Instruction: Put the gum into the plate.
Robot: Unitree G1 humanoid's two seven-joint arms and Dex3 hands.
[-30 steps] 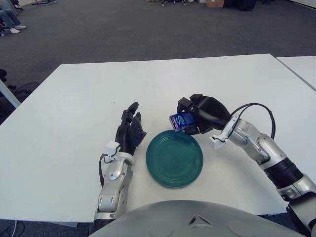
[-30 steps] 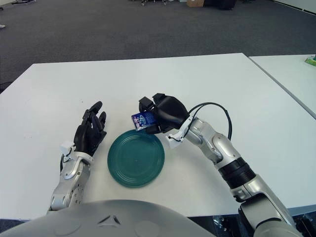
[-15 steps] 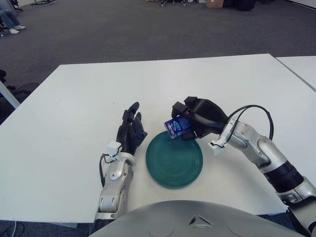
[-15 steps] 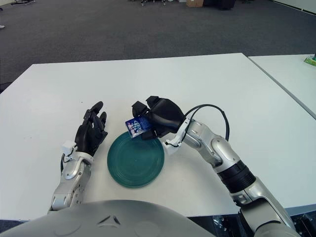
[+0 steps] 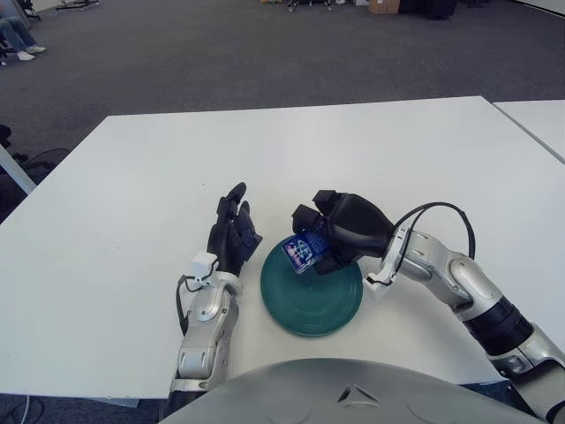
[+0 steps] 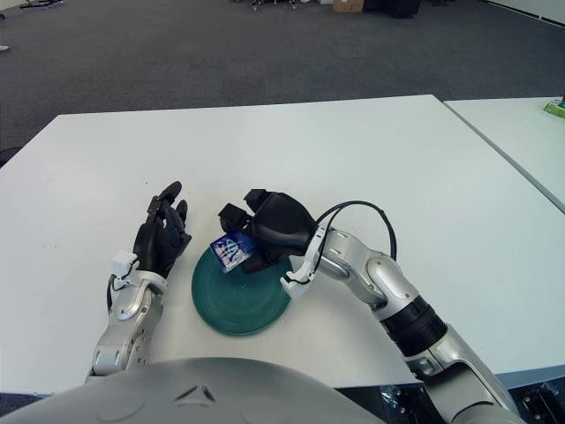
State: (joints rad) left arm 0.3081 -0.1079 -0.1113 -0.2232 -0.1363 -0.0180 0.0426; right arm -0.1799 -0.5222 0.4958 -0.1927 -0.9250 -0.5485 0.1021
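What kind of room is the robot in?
Probably an office or lab: a white table stands on grey carpet, with chair wheels at the far end. The right hand holds gum over a green plate; the left hand is beside it.

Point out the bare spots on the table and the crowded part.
Bare: the white table beyond both hands, and its left side past the open left hand. Crowded: the green plate, with the right hand holding the gum over it.
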